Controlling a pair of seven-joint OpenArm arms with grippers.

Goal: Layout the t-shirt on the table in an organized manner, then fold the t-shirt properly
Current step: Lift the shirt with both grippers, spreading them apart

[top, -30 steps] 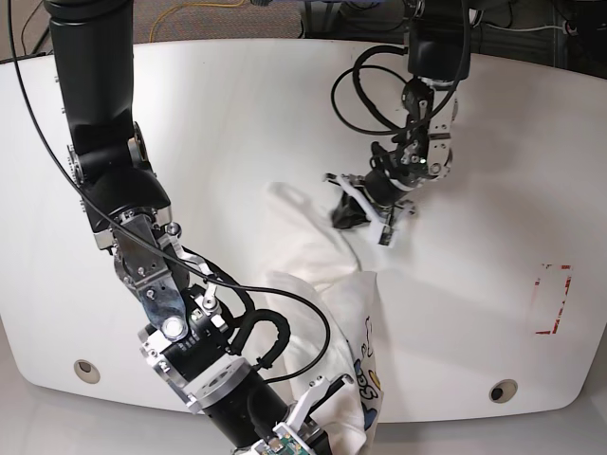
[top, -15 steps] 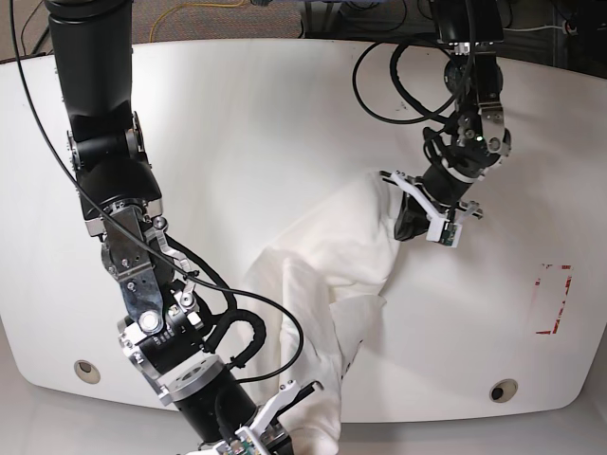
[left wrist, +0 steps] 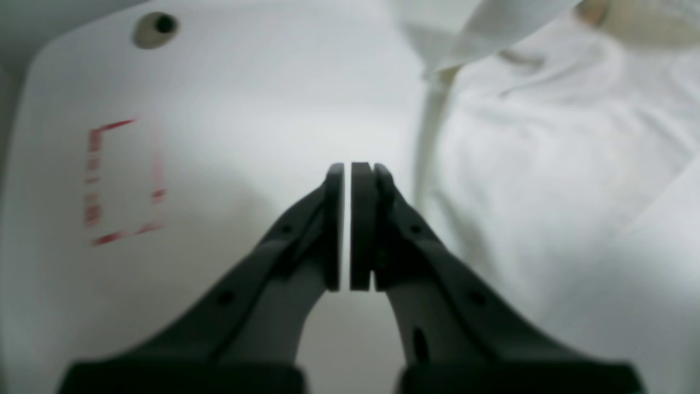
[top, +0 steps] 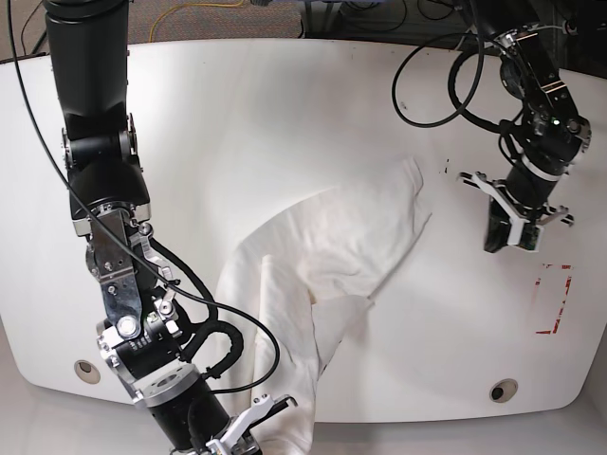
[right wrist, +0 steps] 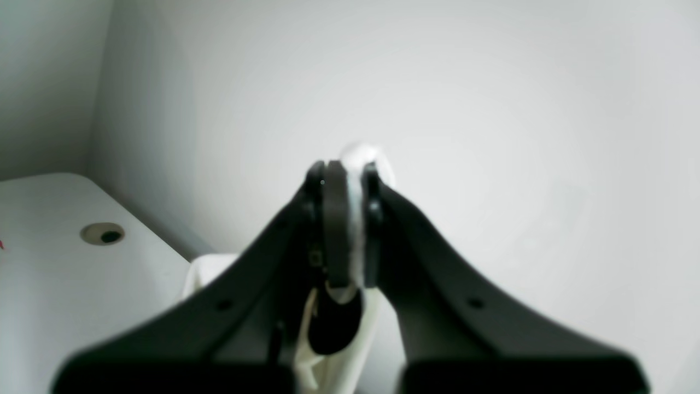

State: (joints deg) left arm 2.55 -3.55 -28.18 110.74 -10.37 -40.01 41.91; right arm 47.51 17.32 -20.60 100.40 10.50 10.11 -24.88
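The white t-shirt [top: 332, 246] lies stretched in a diagonal band on the table [top: 285, 114], from mid-right down to the front edge, rumpled with folds in its middle. My left gripper [top: 495, 245] hangs shut and empty to the right of the shirt, apart from it; the left wrist view shows its pads [left wrist: 362, 219] pressed together with the t-shirt [left wrist: 547, 175] off to the right. My right gripper [top: 261, 428] sits at the front edge, shut on the shirt's lower end. In the right wrist view, white cloth [right wrist: 358, 219] is pinched in the right gripper [right wrist: 350, 169].
A red-and-white tape mark [top: 553, 299] lies near the table's right edge, just below the left gripper. Two grommet holes [top: 85, 371] [top: 503, 390] sit near the front corners. The right arm's black links and cables [top: 123, 237] stand over the table's left side.
The left gripper dragged the shirt's upper end rightward, let it go and moved on toward the tape mark. The right arm pulled the lower end toward the front-left.
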